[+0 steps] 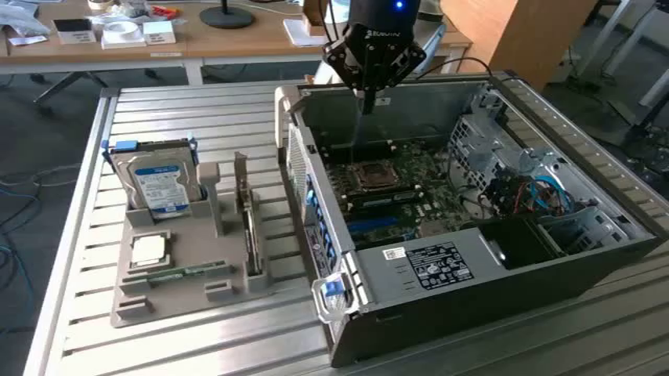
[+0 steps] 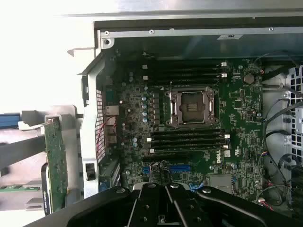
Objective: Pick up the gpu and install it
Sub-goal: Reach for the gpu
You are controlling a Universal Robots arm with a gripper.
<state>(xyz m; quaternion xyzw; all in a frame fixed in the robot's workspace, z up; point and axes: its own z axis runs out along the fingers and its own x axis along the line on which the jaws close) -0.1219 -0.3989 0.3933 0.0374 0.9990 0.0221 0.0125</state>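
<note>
Gripper (image 1: 368,102): closed, empty, above case (image 1: 491,305) | gpu (image 1: 249,223): edge-up in tray (image 1: 157,307) beside case, likely so top edge can be gripped | status: not installed

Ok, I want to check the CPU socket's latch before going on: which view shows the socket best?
The wrist view: it looks straight down on the CPU socket, its metal frame fully in sight between the memory slots. The exterior view shows the socket at a slant, deep inside the computer case.
</note>
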